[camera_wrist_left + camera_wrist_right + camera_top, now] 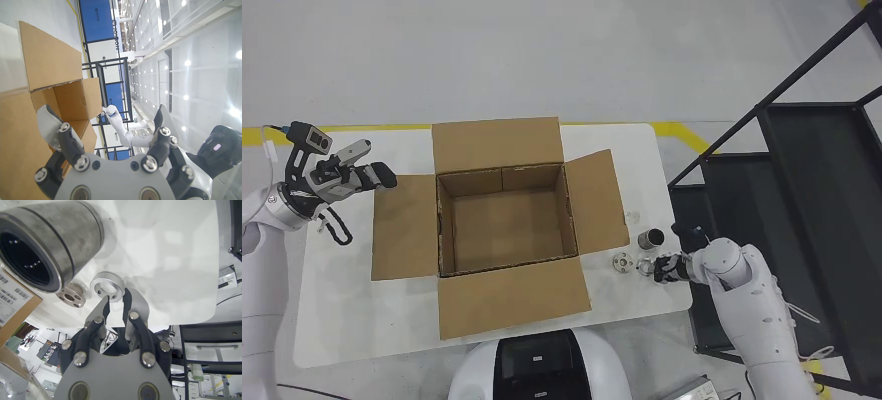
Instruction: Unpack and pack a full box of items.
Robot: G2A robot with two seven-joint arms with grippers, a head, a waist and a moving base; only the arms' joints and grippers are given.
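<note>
One cylinder (649, 238), one flange (622, 262), one ring (645, 266) lie beside the open box (497, 145).

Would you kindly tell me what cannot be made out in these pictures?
Right wrist view: whether the right gripper touches the ring; its parted jaws overlap the rim.
Right wrist view: part of the cylinder, cut off by the edge; its bore is too dark.
Left wrist view: the floor of the box, hidden by its own wall.
Top view: holes in the ring, too small.
</note>
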